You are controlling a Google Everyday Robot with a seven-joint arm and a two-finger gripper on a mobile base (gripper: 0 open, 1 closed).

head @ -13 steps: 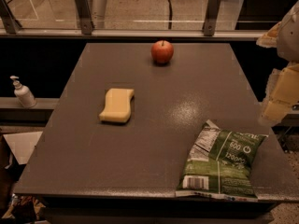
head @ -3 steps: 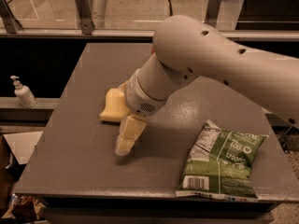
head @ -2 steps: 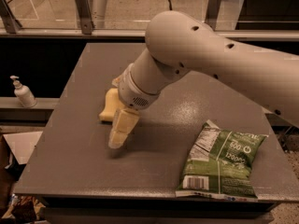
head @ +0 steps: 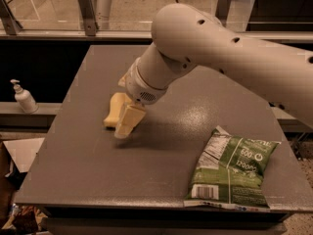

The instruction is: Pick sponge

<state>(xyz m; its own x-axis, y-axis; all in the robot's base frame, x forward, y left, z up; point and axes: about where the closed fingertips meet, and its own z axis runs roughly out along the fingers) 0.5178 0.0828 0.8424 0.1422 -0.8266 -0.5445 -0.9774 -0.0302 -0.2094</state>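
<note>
The sponge [head: 111, 112] is a pale yellow foam block lying on the left-middle of the dark table [head: 88, 170]. My gripper [head: 120, 108] comes down on it from the right on a big white arm [head: 215, 58]. It is open. One pale blocky finger [head: 129, 121] stands in front of the sponge's near right side and a bit of the other finger [head: 122, 80] shows behind it. The near finger hides the right part of the sponge. I cannot tell whether the fingers touch it.
A green chip bag [head: 230, 168] lies at the table's front right corner. A white pump bottle [head: 23, 98] stands on a ledge left of the table. A railing [head: 88, 9] runs behind the far edge.
The arm swung in from the right across the table. Over the last second the gripper edged back a little toward the sponge.
</note>
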